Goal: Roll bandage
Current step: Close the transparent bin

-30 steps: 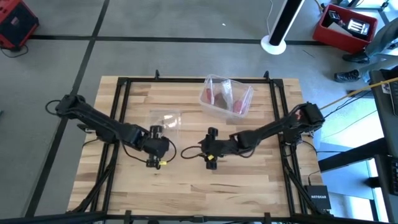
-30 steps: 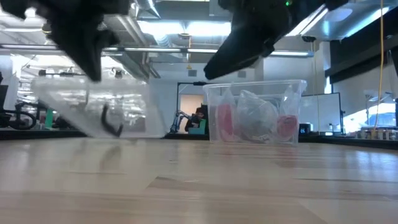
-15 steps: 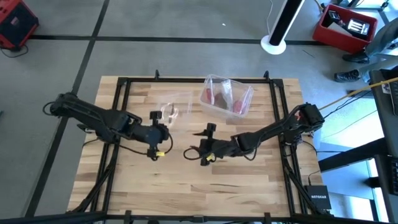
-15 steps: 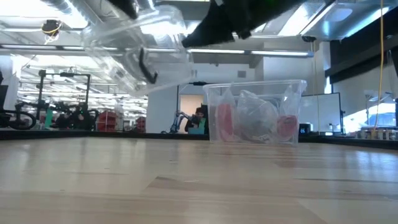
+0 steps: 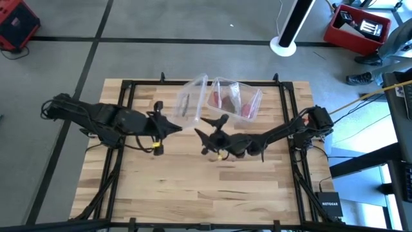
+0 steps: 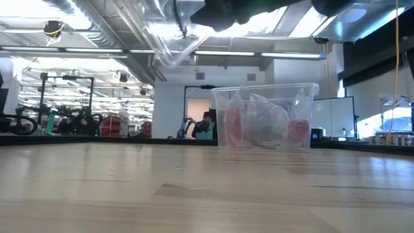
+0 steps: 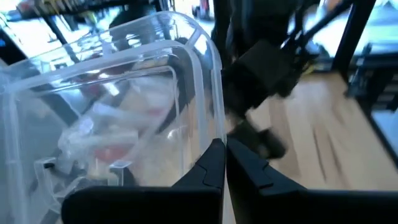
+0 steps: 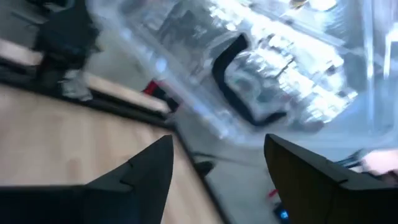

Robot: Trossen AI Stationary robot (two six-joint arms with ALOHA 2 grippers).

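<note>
Lid-placing step, I'd judge. Your left gripper (image 5: 172,127) is clamped on the clear lid (image 5: 192,98), held aloft; right gripper (image 5: 209,127) gapes empty. Bandage (image 5: 230,100) sits inside the clear box (image 5: 253,111), far centre. Next: bring the right gripper to the lid, put it on the box.

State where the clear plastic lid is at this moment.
In the high view the clear lid is held off the table by the shut left gripper, just left of the clear box, with the open right gripper beside it.

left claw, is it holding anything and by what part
Yes: the left claw is shut on the rim edge of a clear plastic lid, lifted off the table. The right claw is open, holding nothing.
</note>
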